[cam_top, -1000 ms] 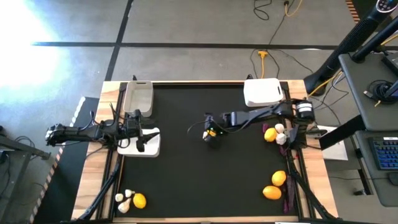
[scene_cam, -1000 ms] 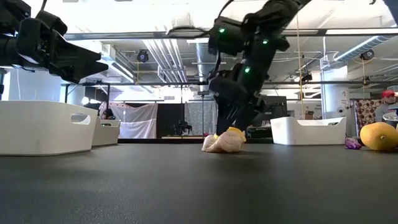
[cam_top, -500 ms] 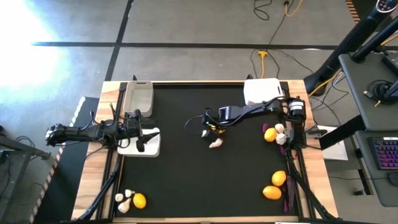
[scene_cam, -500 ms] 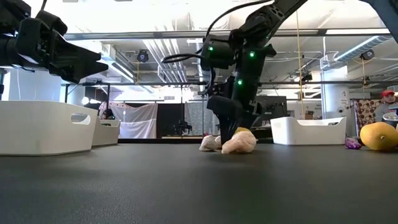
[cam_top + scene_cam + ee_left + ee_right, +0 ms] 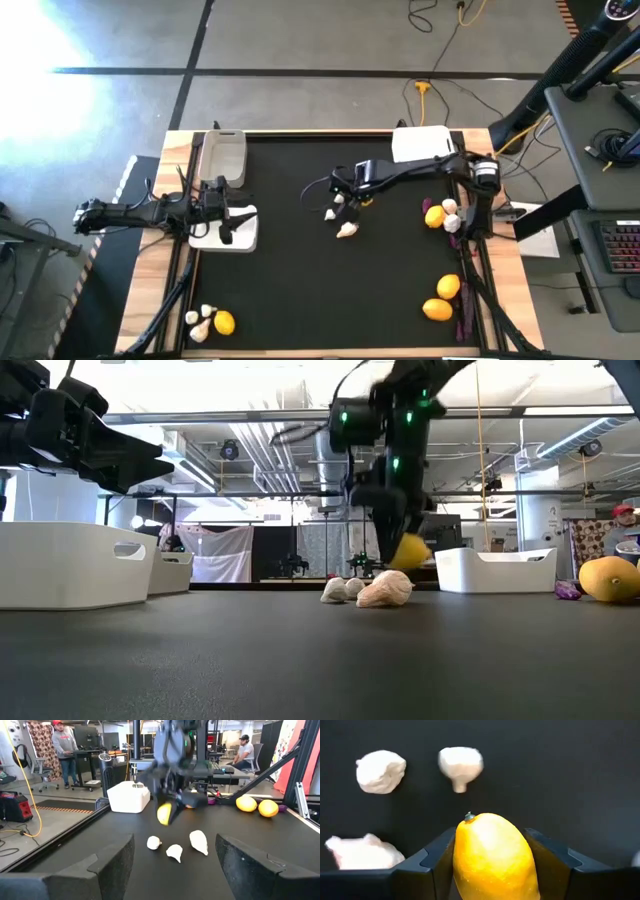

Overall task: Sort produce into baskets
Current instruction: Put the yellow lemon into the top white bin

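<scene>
Lifted now: right hand [image 5: 400, 545] gripping lemon [image 5: 409, 550]

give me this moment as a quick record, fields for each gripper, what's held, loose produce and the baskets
right gripper: mid-table, lifted off the mat, shut on a lemon
left gripper: waiting over the white basket at the left edge, open, holding nothing
under the lemon: three garlic bulbs loose on the black mat
other baskets: translucent basket at the far left corner, white basket at the far right
other loose produce: citrus and garlic near the right edge and the front left corner
</scene>
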Available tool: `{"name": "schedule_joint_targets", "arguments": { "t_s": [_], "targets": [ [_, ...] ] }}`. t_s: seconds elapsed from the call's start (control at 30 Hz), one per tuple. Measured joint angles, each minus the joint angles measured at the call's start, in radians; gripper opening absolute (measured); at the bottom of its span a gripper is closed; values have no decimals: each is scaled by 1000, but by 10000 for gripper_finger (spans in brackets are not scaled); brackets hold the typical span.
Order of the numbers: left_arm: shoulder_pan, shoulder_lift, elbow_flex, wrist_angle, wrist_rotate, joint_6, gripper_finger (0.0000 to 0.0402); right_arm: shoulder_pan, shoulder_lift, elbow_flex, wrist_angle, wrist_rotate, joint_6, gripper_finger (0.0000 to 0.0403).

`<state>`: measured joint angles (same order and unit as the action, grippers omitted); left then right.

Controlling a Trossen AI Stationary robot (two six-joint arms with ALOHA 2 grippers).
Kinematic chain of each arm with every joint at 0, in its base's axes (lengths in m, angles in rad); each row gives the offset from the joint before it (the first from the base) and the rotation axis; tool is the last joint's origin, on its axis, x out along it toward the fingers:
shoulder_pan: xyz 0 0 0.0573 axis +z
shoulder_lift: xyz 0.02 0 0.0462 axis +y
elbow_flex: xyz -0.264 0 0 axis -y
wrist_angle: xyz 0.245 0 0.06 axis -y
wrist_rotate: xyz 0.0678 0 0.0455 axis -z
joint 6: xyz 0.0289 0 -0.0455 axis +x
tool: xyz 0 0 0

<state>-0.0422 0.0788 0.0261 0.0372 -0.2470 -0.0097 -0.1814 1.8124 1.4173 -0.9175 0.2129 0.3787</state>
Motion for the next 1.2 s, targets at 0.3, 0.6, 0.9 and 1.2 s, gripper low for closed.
{"name": "schedule_joint_targets", "arguments": {
  "t_s": [0.3,0.6,0.9,1.2],
  "targets": [
    [0,0,0,-1,0,0,262,-232,-98,74,-282,338,-5,202],
    [0,0,0,0,0,0,262,-576,-45,23,-275,307,15,204],
    [0,0,0,0,0,0,262,-656,43,21,-242,280,-122,219],
    [0,0,0,0,0,0,262,-664,81,21,-188,281,-171,254]
  ]
}}
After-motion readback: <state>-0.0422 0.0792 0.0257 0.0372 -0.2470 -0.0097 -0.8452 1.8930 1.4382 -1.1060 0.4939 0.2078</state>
